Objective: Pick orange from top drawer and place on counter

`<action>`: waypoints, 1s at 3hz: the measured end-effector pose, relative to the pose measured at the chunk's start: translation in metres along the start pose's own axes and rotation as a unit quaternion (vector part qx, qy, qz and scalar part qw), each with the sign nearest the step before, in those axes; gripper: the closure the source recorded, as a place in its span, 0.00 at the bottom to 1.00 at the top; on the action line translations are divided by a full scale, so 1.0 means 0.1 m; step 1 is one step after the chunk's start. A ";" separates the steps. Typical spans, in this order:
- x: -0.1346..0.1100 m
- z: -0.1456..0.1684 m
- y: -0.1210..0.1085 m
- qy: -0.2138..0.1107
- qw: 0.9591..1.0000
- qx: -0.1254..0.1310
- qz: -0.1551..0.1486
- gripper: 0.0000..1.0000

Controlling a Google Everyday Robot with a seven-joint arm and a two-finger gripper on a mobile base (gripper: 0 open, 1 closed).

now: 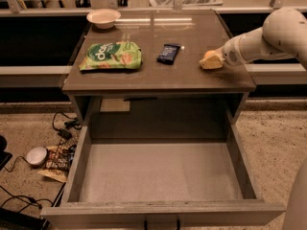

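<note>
End effector [210, 61] of the white robot arm [268, 35] sits low over the right edge of the glossy brown-grey bench [192, 75], closed around the small round orange [209, 57]. Whether the fruit touches the surface cannot be told. Further left on the bench lie a dark blue wrapped snack bar [168, 53] and a crinkled green snack bag [111, 56], with a shallow white bowl [103, 18] at the back left corner. Below, the wide grey top drawer [158, 171] stands pulled fully out, its flat floor bare.
</note>
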State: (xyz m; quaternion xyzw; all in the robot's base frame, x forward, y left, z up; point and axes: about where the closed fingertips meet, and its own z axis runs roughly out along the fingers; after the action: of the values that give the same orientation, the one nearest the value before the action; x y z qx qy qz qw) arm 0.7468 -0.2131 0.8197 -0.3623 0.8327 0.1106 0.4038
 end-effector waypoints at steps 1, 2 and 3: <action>-0.01 0.00 0.00 0.002 1.000 -0.002 0.001 0.82; -0.02 -0.01 0.00 0.002 1.000 -0.002 0.001 0.59; -0.01 0.00 0.00 0.002 1.000 -0.002 0.001 0.35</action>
State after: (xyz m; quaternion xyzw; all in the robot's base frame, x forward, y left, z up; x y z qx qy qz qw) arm 0.7474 -0.2124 0.8209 -0.3621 0.8337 0.1121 0.4014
